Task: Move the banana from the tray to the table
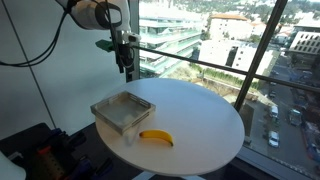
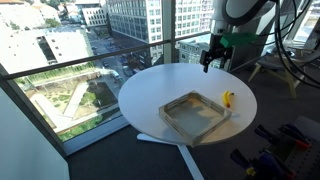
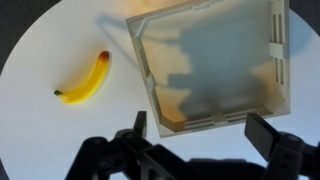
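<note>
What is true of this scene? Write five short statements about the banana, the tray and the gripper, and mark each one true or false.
1. The small curved yellow banana lies on the round white table, outside the shallow square pale wooden tray. True.
2. The tray holds a second fruit. False: its flat bottom is bare.
3. The robot's gripper is shut on the banana. False: it is open, holds nothing and hangs above the table.
4. The banana leans against the tray's wall. False: white table top shows between them.
5. The tray sits on the table. True.
</note>
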